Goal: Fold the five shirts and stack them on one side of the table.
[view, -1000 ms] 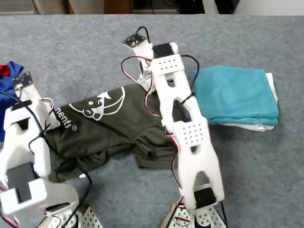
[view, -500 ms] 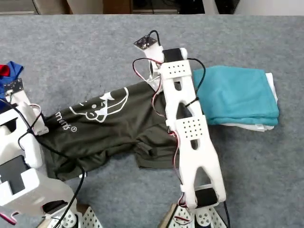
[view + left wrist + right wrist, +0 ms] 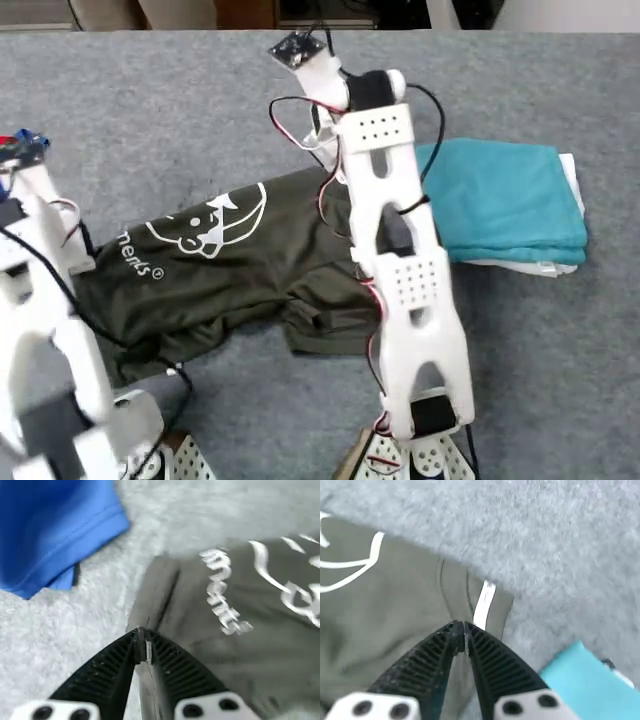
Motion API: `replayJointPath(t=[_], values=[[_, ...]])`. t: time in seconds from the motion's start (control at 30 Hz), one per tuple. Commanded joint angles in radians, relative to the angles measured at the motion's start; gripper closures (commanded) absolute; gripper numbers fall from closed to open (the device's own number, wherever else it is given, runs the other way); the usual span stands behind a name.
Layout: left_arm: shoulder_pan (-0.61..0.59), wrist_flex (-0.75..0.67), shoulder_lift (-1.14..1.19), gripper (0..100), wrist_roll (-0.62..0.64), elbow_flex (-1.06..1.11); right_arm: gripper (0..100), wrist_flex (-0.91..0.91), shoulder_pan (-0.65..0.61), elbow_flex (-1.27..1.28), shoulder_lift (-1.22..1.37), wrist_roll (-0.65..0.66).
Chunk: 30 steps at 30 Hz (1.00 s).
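Gripping the olive shirt point(image 3: 230, 265) at two edges, the arms seemed to be pulling it taut so it could be laid flat for folding. The left pincer point(image 3: 145, 647) was clamped together on a ridge of olive cloth beside the white lettering, at about 9 o'clock on the table point(image 3: 150, 110). The right pincer point(image 3: 461, 632) was closed on the cloth next to a white label strip, probably the neck edge, near 12 o'clock of the shirt. The shirt itself lay crumpled from the table's centre towards 8 o'clock, not yet folded.

At 3 o'clock a folded teal shirt point(image 3: 500, 200) sat on top of a folded white shirt point(image 3: 545, 267), which was likely the stack the task asked for, close beside the working area. A blue shirt point(image 3: 55, 525) waited at 9 o'clock, close to the left pincer but not touching the olive cloth.

From above, the right arm covered its own grip point and part of the olive shirt's right side, and the left arm was smeared over the shirt's lower left corner. The white shirt showed as a thin rim, so whether anything lay under it could not be told. The blue shirt was cut off at the picture's edge.
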Motion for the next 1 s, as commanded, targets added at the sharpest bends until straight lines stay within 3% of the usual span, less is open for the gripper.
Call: replayJointPath(t=[0.0,0.23,0.43,0.5,0.73,0.97], values=[[0.086,0.049,-0.199,98,-0.023,0.097,97.2,0.018,-0.010,0.225,-0.278,0.015],[0.219,-0.109,-0.259,98,-0.025,0.488,97.2,-0.025,-0.008,0.535,-0.414,0.018],[0.170,-0.169,-0.266,98,-0.032,0.626,97.2,-0.272,-0.012,0.737,-0.361,0.018],[0.130,-0.164,-0.263,98,-0.095,0.632,97.2,-0.338,-0.007,0.756,-0.305,0.017],[-0.046,-0.086,-0.268,98,-0.370,0.641,97.2,-0.404,0.039,0.561,-0.018,0.017],[-0.092,0.081,-0.268,98,-0.569,0.577,97.2,-0.216,0.056,0.093,0.243,0.017]])
